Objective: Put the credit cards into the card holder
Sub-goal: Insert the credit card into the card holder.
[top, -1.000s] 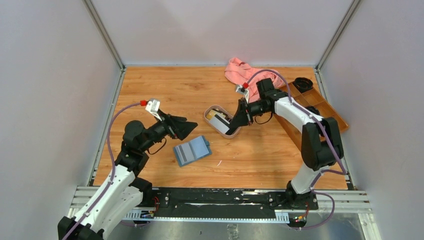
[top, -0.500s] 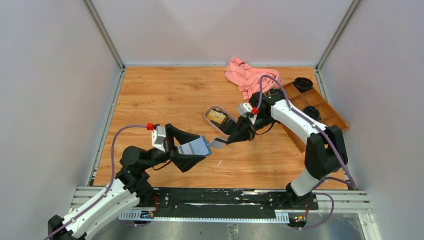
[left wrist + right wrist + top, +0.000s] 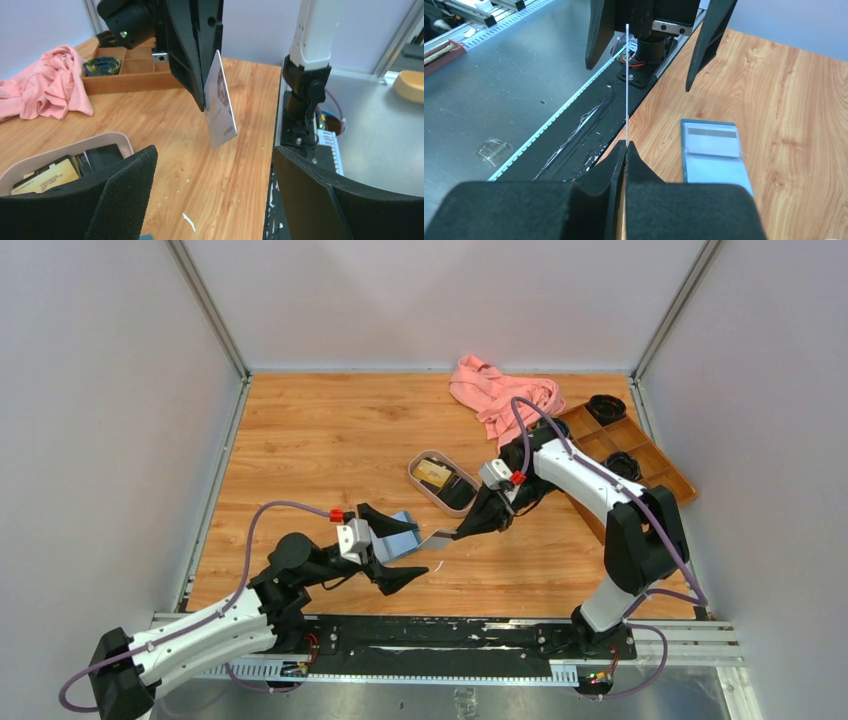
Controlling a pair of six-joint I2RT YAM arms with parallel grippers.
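My left gripper [image 3: 413,548] is spread wide and holds nothing; the wallet [image 3: 714,155] lies open on the table [image 3: 330,430] just under it. My right gripper [image 3: 468,531] is pinched tight on a white card [image 3: 220,107] that points toward my left fingers. More cards [image 3: 50,175] sit in the tray [image 3: 420,462] behind my right fingers.

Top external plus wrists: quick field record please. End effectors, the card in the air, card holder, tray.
left end effector: open, empty, jaws wide beside the card holder
right end effector: shut on the white-grey card, pinching one end
white-grey card: off the table, between tray and card holder, not yet inserted
card holder: open, lying flat on the table
tray: holds a gold card and a black card
background: pink cloth and wooden box at the far right
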